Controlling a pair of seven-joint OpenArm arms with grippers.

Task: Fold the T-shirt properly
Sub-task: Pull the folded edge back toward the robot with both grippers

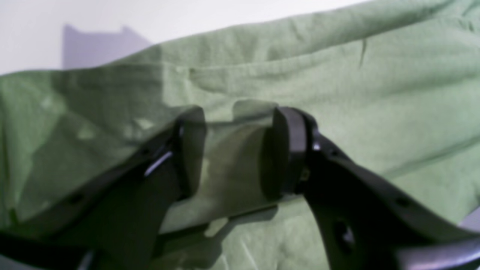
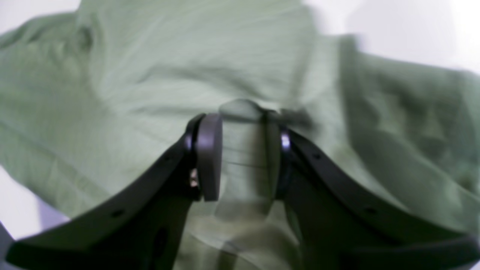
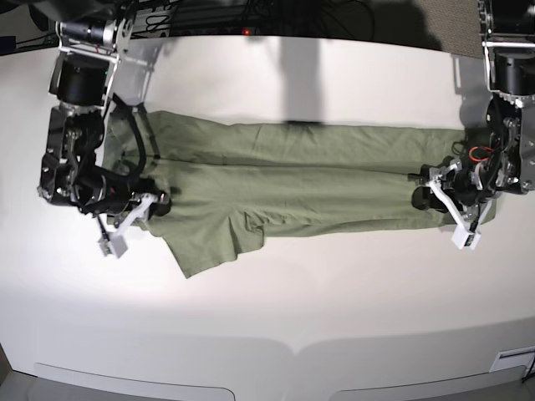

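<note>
Here the T-shirt [image 3: 301, 180] lies across the middle of the white desk [image 3: 267, 309], drawn out into a long band from left to right of the base view, with one loose flap hanging down toward the lower left of the frame. Each arm sits at one end of the band. That spacing looks deliberate: holding both ends would keep the cloth taut and straight, likely as preparation for a lengthwise or end-to-end fold.

The left gripper [image 1: 232, 157] appears at the right end of the band in the base view. Its wrist view shows green cloth lying below the gap between the two dark pads, so it is not pinching the T-shirt. The right gripper [image 2: 240, 157], at the left end in the base view, shows the same thing: cloth lying below the gap between its pads, the jaws part open and empty.

The base view gives the whole layout, both arms, and the crooked flap, but the pads and cloth merge into dark shapes there, so grip cannot be read from it. The wrist views settle the grip yet show only wrinkled fabric filling the frame and a sliver of desk at the top; both are soft in focus. The label patch cannot be made out in any view.
</note>
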